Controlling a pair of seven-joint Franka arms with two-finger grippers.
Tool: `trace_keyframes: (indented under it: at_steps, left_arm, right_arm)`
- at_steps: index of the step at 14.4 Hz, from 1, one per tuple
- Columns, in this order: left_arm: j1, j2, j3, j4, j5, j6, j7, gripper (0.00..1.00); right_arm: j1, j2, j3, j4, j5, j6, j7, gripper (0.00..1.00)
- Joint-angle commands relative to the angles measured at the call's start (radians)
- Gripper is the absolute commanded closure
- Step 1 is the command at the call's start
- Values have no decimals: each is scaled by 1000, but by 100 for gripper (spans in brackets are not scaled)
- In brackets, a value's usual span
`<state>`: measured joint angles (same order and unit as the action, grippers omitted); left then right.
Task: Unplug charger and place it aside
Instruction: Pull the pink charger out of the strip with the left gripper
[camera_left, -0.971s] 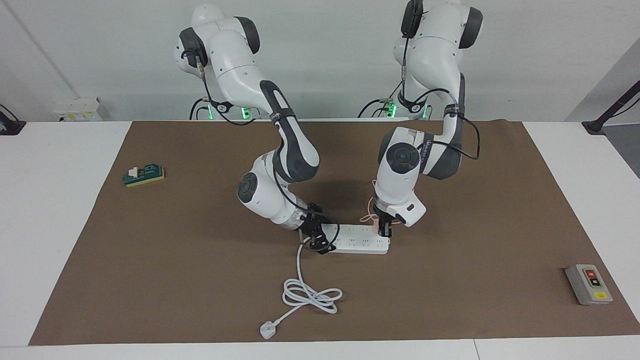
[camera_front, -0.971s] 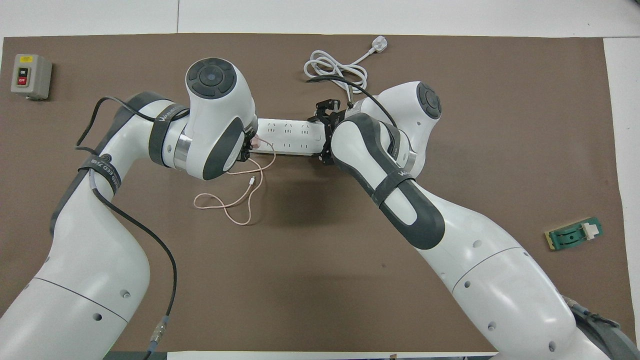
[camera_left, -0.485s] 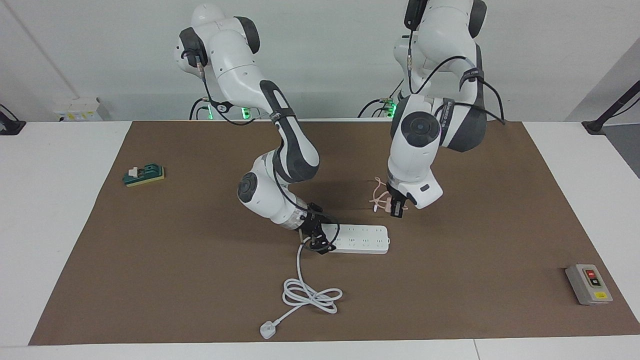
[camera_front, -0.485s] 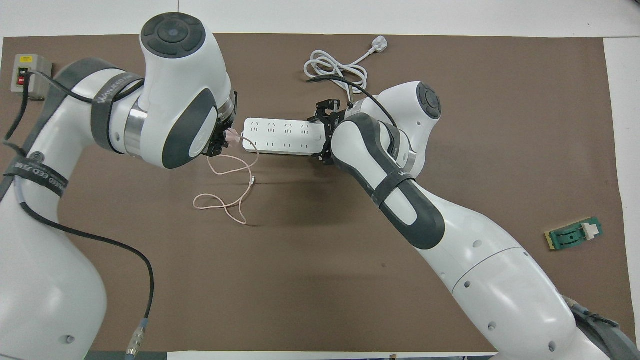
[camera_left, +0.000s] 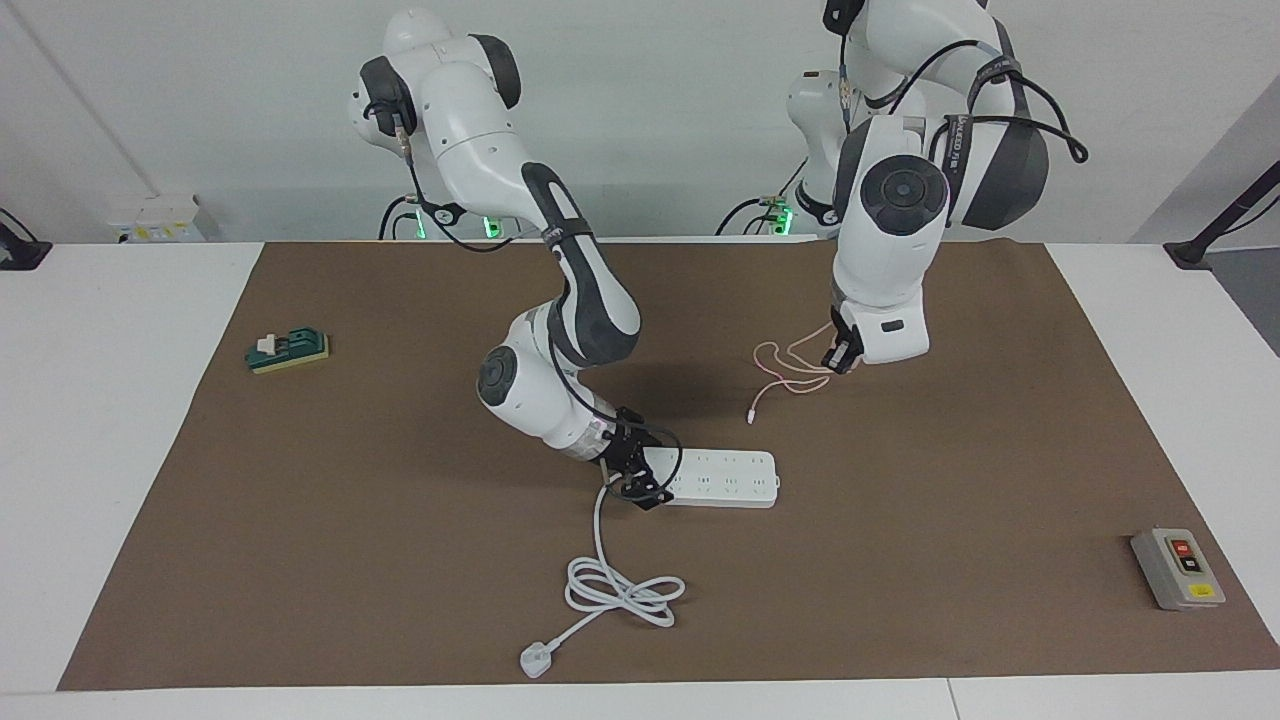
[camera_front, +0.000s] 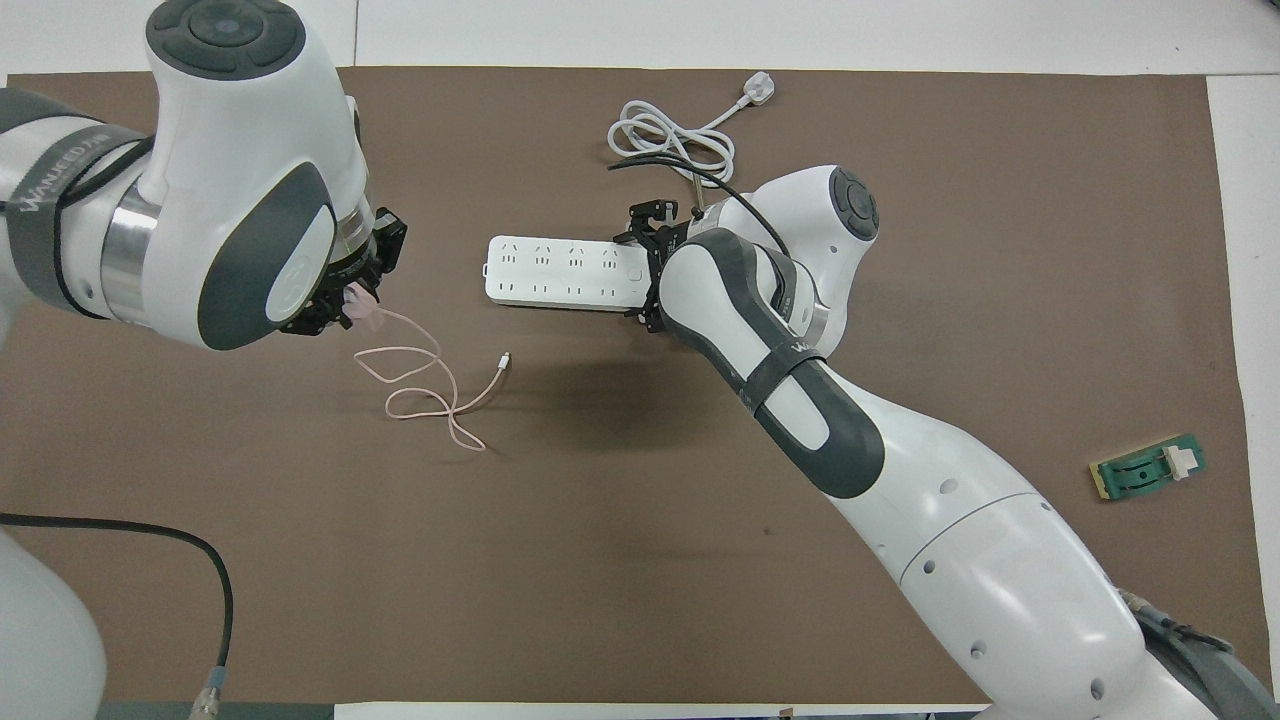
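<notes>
My left gripper (camera_left: 838, 354) is raised over the brown mat, toward the left arm's end from the power strip. It is shut on the small pale pink charger (camera_front: 361, 301), which is out of the strip. The thin pink cable (camera_left: 786, 369) hangs from the charger in loops, and its free tip (camera_front: 505, 360) trails toward the mat. The long white power strip (camera_left: 725, 478) lies flat on the mat. My right gripper (camera_left: 637, 475) is low at the strip's cord end, and its fingers are open around the strip's end.
The strip's thick white cord (camera_left: 620, 590) coils on the mat farther from the robots and ends in a white plug (camera_left: 535, 662). A grey switch box (camera_left: 1177, 568) sits at the left arm's end. A green block (camera_left: 288, 351) sits at the right arm's end.
My left gripper pulled the charger out of the power strip, then rose and moved toward the left arm's end, dragging the pink cable along. The right gripper and the strip stayed put.
</notes>
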<state>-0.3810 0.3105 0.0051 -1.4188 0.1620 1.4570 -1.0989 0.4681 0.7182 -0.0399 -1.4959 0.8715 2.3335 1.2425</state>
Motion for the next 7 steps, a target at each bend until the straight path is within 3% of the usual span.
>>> trace_keyframes:
  at_steps: [1,4,7]
  left_arm:
    - [40,-85,-2,-99,37,-30,184,100]
    - [63,-152,-1,-222,114,32,205,100]
    - [97,-241,3,-400,148,123,205,100]
  right_arm:
    - [-11,9,-1,14,-12,7,-45,0]
    - [-13,-38,-3,13,-184,-34,-45,0]
    - [-41,-101,-18,13,-342,-164,-48,0]
